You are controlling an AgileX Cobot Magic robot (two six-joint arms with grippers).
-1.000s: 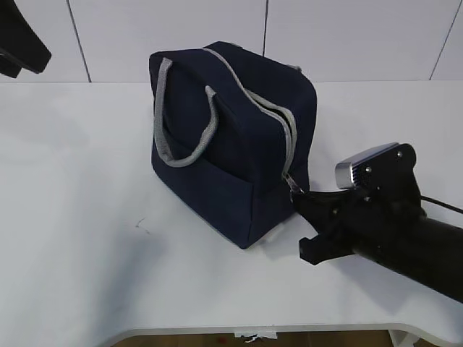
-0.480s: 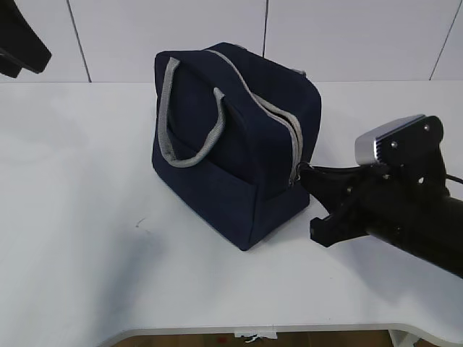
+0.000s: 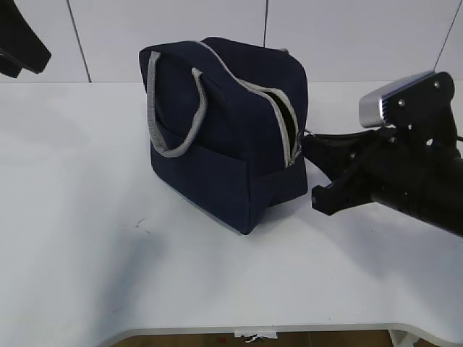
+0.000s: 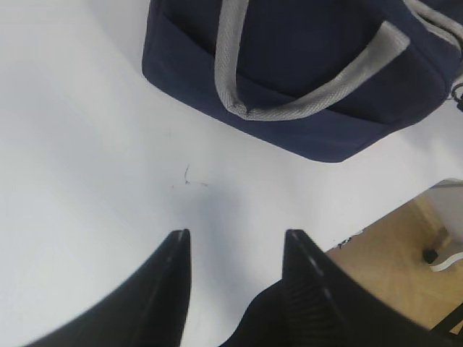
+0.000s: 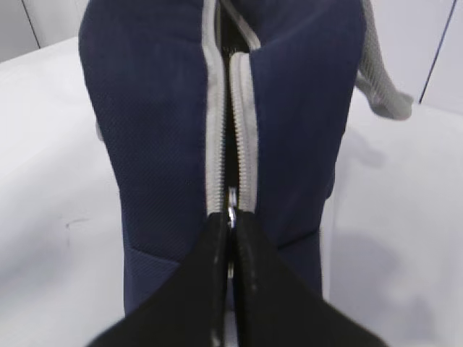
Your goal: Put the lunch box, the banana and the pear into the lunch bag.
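**Clamped on the zipper pull, one bag alone on the white table**

Now my right end effector [image 5: 230, 224] is pressed together on the metal zipper pull [image 5: 231, 202] at the near end of the lunch bag [image 3: 217, 130], its two dark fingers meeting with only the pull between them. One bag stands on the table [image 3: 87, 238], navy with grey zipper trim [image 5: 244, 130] running up its end and over the top; along the upper part of that end the two zipper sides gape a little, showing dark inside. I count two grey webbing handles, one [image 3: 173, 108] looped down the side that faces the exterior camera, the other [image 5: 380, 87] visible only from my right wrist, hanging off the far side.

My left end effector [image 4: 231, 282] hangs over bare table with its two fingers apart and nothing between them, well clear of the bag's bottom edge. In the exterior view only a dark piece of that arm [image 3: 22, 43] shows, at the top left corner.

Open room lies to the bag's left and in front of it, a broad white stretch marked only by one small scuff [image 3: 139, 224]. The table's front edge [image 3: 217, 329] curves across the bottom of the exterior view, and my left wrist view shows that edge close to my fingers, with the floor [image 4: 405, 238] beyond it. Behind the bag the table meets a pale panelled wall [image 3: 347, 36].
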